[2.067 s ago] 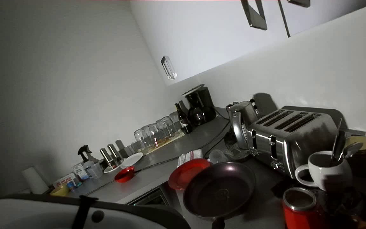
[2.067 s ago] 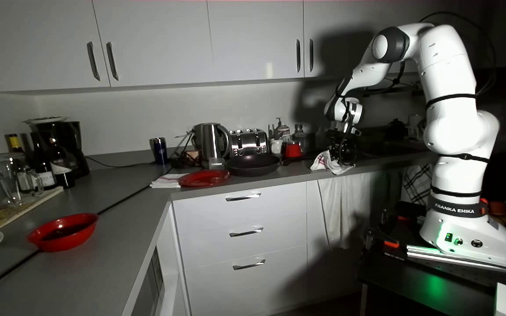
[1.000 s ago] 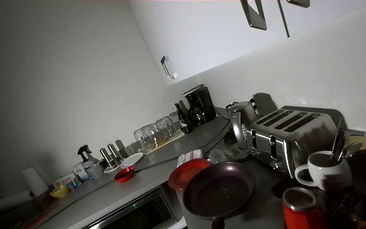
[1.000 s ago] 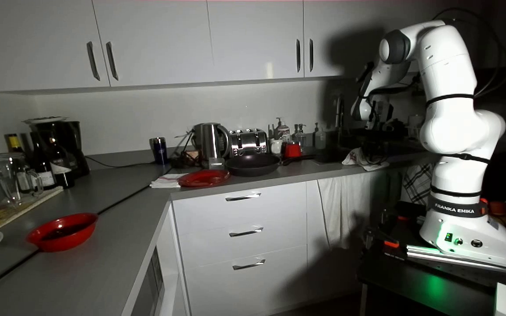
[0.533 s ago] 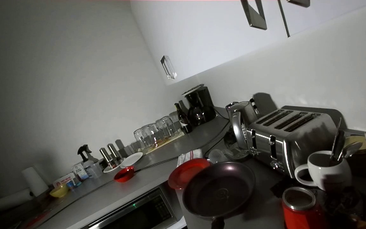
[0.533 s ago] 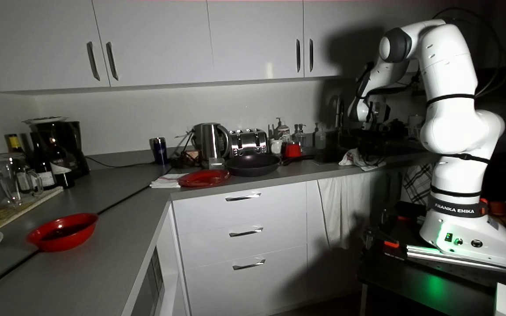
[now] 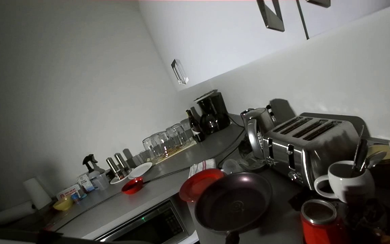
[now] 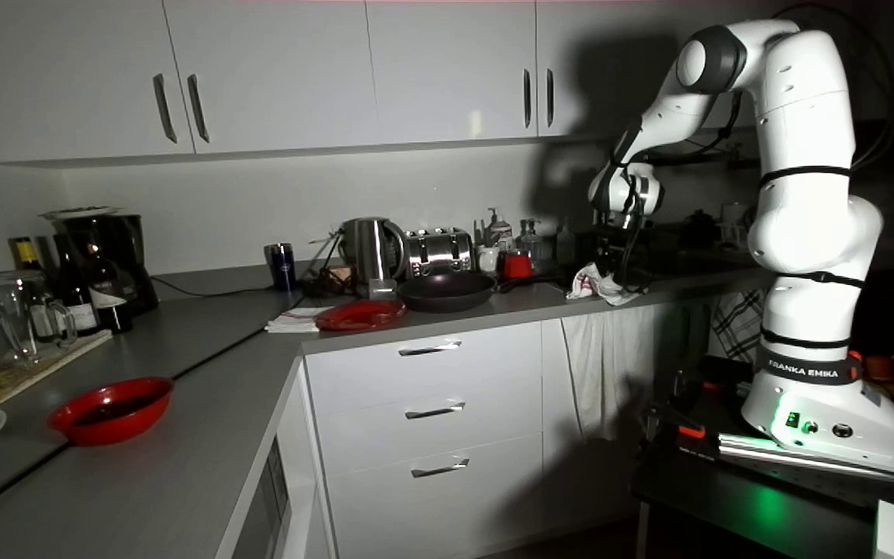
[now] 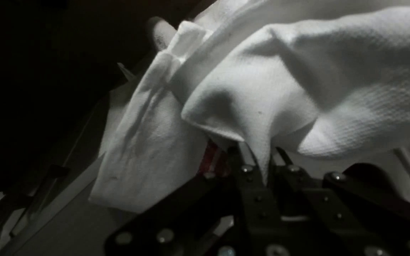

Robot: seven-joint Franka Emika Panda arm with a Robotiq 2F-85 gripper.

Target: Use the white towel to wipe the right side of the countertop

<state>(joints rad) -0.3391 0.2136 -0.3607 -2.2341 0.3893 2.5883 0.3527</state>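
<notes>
The white towel [image 9: 262, 89] with red stripes fills much of the wrist view, bunched and folded. My gripper [image 9: 262, 156] is shut on it, with a fold pinched between the dark fingers. In an exterior view the same towel [image 8: 602, 286] rests at the front edge of the grey countertop [image 8: 532, 297], on its right part. The gripper [image 8: 616, 264] points down into the cloth there, dark and hard to make out in shadow. How much of the towel's underside touches the surface is hidden.
Left of the towel stand a frying pan [image 8: 447, 292], its handle pointing towards the towel, and a red jar [image 8: 518, 265]. Soap bottles [image 8: 500, 233] stand behind. Further left are a toaster [image 8: 439, 250], red plate [image 8: 362, 314] and folded cloth [image 8: 296, 320]. A curtain [image 8: 610, 365] hangs below the edge.
The gripper and towel went right along the counter between two seconds and one second ago, and have since come back left. Part of the arm shows again at an exterior view's lower left.
</notes>
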